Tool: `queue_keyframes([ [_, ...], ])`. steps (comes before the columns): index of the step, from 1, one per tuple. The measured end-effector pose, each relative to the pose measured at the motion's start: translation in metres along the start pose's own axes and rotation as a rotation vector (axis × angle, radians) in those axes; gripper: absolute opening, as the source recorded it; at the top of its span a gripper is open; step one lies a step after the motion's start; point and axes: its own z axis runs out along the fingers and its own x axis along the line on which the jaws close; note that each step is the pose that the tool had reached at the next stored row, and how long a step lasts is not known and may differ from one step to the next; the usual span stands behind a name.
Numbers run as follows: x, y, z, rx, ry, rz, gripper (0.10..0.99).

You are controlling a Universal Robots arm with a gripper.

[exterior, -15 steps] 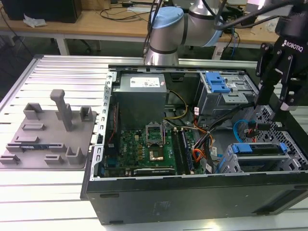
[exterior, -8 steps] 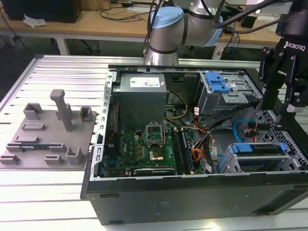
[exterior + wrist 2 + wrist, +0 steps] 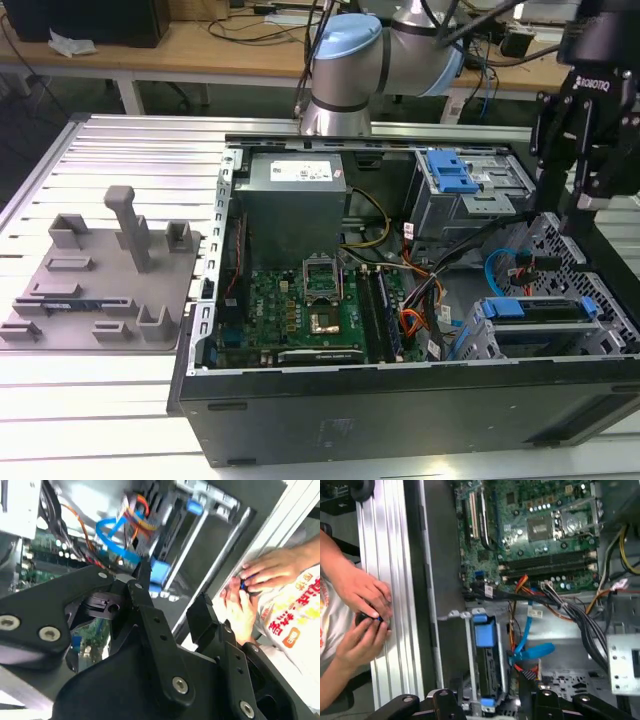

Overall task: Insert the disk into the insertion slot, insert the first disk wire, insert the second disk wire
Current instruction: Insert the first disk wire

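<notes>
1. While the gripper [image 3: 568, 200] hangs over the open computer case [image 3: 400, 400], near the desk's [image 3: 150, 170] edge at the exterior view's right, we see its 2 fingers [image 3: 145, 597] spread apart with nothing between them.
2. We find the disk [image 3: 530, 310] lying in the insertion slot [image 3: 480, 340], at the case corner closest to the desk's near edge on the exterior view's right. Its blue carrier frame shows along the top of the grey cage.
3. We judge the disk to be stiff, dense for its size, smooth on its metal faces and easily hurt by knocks. The 2 long sides of the blue frame look like the place to hold it, not the label face or the connector end.
4. The blue wire [image 3: 527, 647] loops just beside the disk. We judge it light and limp, so only the hard plug at its end would give a firm hold. We cannot tell whether it is plugged into the disk.
5. Our count inside the case:
   - 1 disk
   - 1 insertion slot
   - 1 taller bay with a blue latch [image 3: 450, 172]
   - 1 blue wire
   - 1 bundle of black wires [image 3: 580, 625]
6. Our count outside the case:
   - 1 grey fixture plate [image 3: 100, 280], near the desk's edge at the exterior view's left
   - 2 hands [image 3: 367, 600] of a person at a desk edge, closed on 1 small dark thing
</notes>
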Motion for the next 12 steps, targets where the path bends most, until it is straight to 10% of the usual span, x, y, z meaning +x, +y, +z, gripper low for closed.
queue_keyframes([
  [4, -0.0073, -0.0188, 0.0049, 0.001, 0.0124, 0.000, 0.565],
  [6, -0.0101, -0.0179, 0.0042, 0.014, 0.0305, 0.004, 0.565],
  [12, -0.0120, -0.0054, 0.0087, 0.037, 0.0282, 0.013, 0.565],
])
